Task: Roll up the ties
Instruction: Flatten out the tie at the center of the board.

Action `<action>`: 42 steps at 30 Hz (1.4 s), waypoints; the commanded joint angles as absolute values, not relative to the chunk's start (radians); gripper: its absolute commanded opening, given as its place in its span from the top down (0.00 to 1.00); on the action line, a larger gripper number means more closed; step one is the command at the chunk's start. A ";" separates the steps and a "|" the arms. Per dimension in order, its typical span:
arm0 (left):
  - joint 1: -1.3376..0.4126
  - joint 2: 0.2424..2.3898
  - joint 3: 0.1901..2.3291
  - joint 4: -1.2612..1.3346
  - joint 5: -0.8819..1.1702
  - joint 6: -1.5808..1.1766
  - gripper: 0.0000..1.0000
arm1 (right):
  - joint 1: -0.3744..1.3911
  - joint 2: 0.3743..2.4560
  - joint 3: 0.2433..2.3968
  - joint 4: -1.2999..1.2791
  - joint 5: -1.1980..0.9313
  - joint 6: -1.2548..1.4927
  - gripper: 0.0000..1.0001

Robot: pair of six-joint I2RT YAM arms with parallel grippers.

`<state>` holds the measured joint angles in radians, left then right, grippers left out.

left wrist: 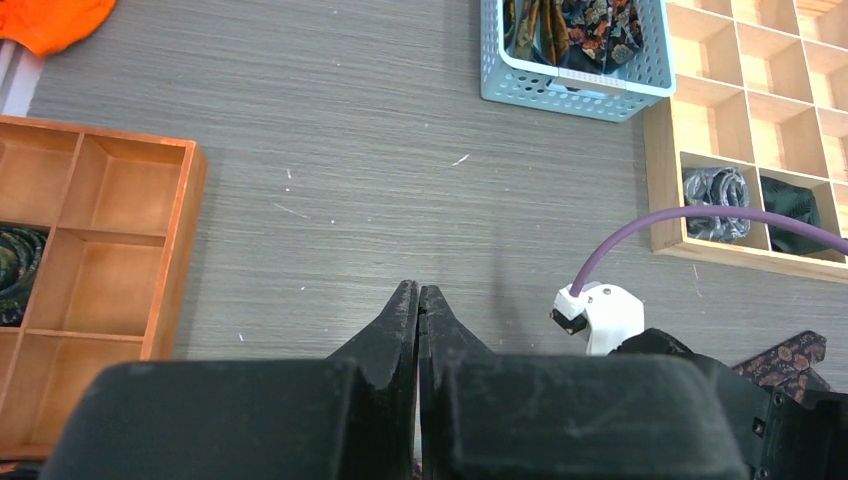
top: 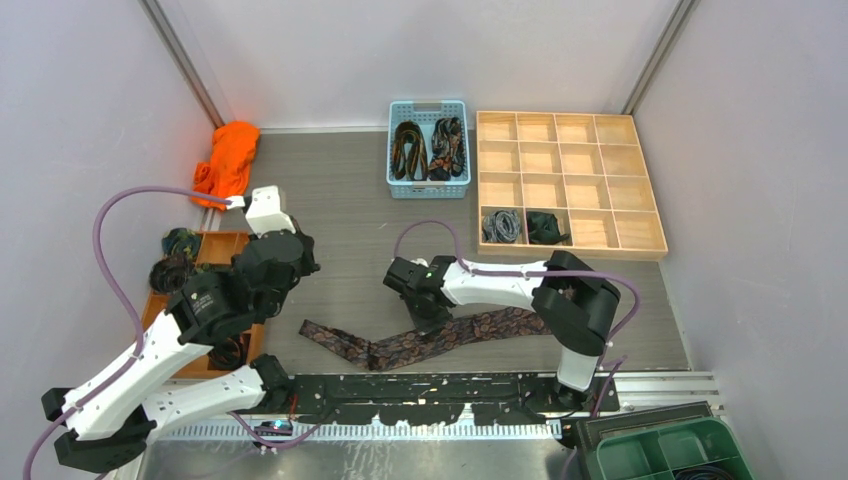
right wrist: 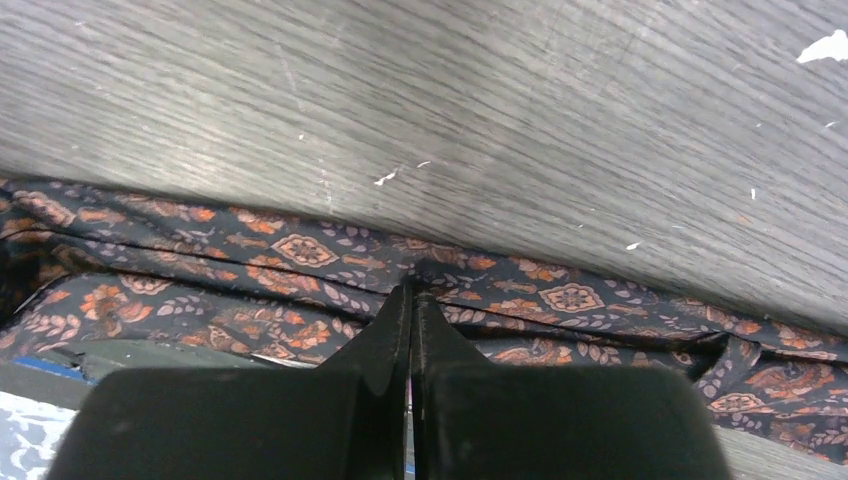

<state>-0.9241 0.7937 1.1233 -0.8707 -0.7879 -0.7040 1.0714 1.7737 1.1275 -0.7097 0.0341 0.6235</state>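
Right pincer (right wrist: 412, 290): clenched, and it has cloth; the two black fingers meet tip to tip on the upper edge of the paisley tie (right wrist: 300, 250), which puckers a little right at the tips; in the top view this pincer (top: 425, 305) sits just right of centre, low on the tabletop (top: 340, 200).
Paisley tie: dark with orange-brown motifs; flat on the tabletop in the lower middle of the top view (top: 430, 340); it lies in a shallow V, one pointed end at the left and the other end running under the right arm; the wrist view shows two bands of it lying side by side.
Left pincer (left wrist: 418, 290): clenched on nothing; fingers pressed together above bare tabletop; one tip of the paisley tie peeks in at the lower right of its view (left wrist: 790, 360).
Blue basket (top: 390, 150): top centre; loose ties (top: 410, 150) lie looped inside.
Pale wooden grid tray (top: 560, 190): upper right, just beside the basket; a grey coil (top: 502, 225) and a dark green coil (top: 545, 227) fill two neighbouring cells at the left of its bottom row.
Brown wooden tray (top: 225, 245): left side, partly under the left arm; dark coils (top: 172, 272) sit in its cells.
Orange cloth (top: 230, 155): bunched in the upper left corner.
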 commanded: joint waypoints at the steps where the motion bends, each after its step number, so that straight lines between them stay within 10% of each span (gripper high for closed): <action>1: -0.922 0.778 1.120 -0.820 -0.794 -0.712 1.00 | 1.066 1.808 1.122 -0.757 0.085 0.670 0.99; 25: -0.814 0.870 0.980 -0.731 -0.689 -0.706 1.00 | 0.572 1.805 1.068 -0.993 0.317 0.539 0.99; 42: -0.752 0.943 0.927 -0.627 -0.585 -0.680 1.00 | 0.889 1.605 1.177 -1.101 0.372 0.592 0.87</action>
